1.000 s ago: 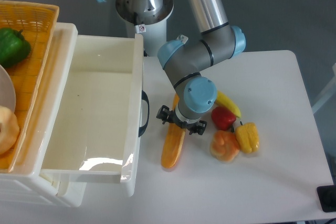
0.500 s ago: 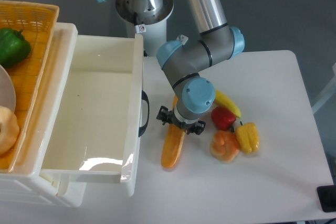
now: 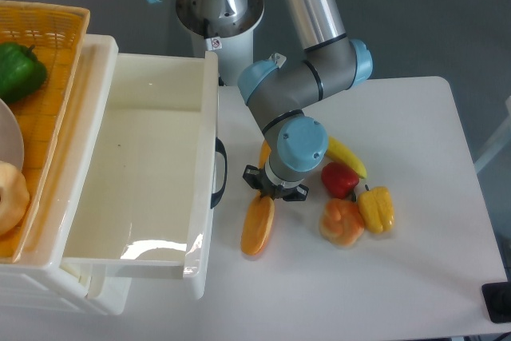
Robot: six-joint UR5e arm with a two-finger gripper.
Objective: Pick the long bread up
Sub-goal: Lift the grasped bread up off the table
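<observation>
The long bread is a slim golden-orange loaf lying on the white table, just right of the white bin. Only its lower half and a small bit of its upper end show; the wrist hides the middle. My gripper points straight down over the loaf's middle. Its black fingers are drawn in against the loaf's sides, shut on it. The loaf's lower end looks slightly raised and turned.
To the right of the loaf sit a yellow banana, a red pepper, an orange-brown bread roll and a yellow pepper. A white bin with a black handle stands close on the left. Beyond it, an orange basket holds a green pepper.
The black fingers have drawn in from a wider spread onto the loaf. The loaf's visible lower end has shifted slightly left and looks shorter.
</observation>
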